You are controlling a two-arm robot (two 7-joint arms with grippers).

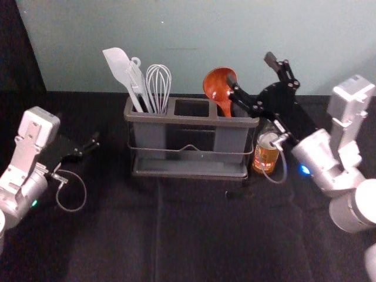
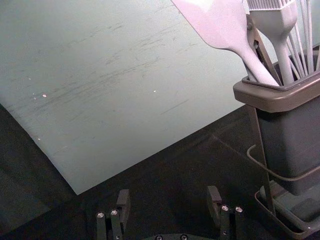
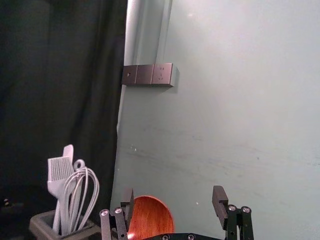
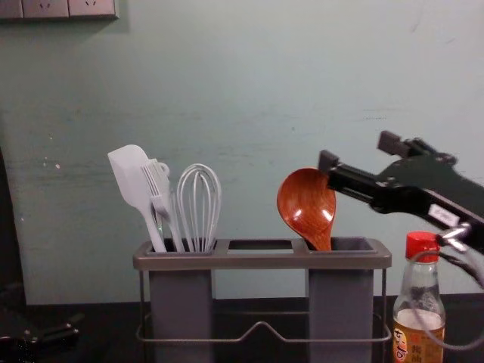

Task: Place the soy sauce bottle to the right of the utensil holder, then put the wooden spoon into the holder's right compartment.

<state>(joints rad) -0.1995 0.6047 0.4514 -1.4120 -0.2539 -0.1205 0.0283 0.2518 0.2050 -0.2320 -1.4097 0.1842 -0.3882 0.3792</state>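
Item one, wooden spoon (image 1: 218,84): standing in the right compartment of the utensil holder (image 1: 191,120), bowl up, handle down inside, leaning a little toward the middle.

Item two, soy sauce bottle (image 4: 420,325): red cap (image 4: 422,246), paper label, amber contents; upright on the worktop (image 1: 200,229), just beside the holder, on its right.

Item three, right end effector (image 1: 249,68): reaching in from the right, above the right compartment and the bottle. Fingers apart, clamped on nothing. One finger overlaps the edge of the spoon's bowl in the head and chest views; whether they touch cannot be told.

Item four, left end effector (image 1: 93,143): parked to the left of the holder, low over the worktop, fingers apart, with nothing between them.

Item five, left compartment contents: pale spatula (image 4: 128,175), brush (image 2: 276,25) and whisk (image 4: 199,208), all head up, the spatula tilted outward to the left.

Item six, surroundings: dark cloth over the worktop, pale wall (image 4: 227,91) behind, and a row of sockets (image 3: 148,74) fixed to it.
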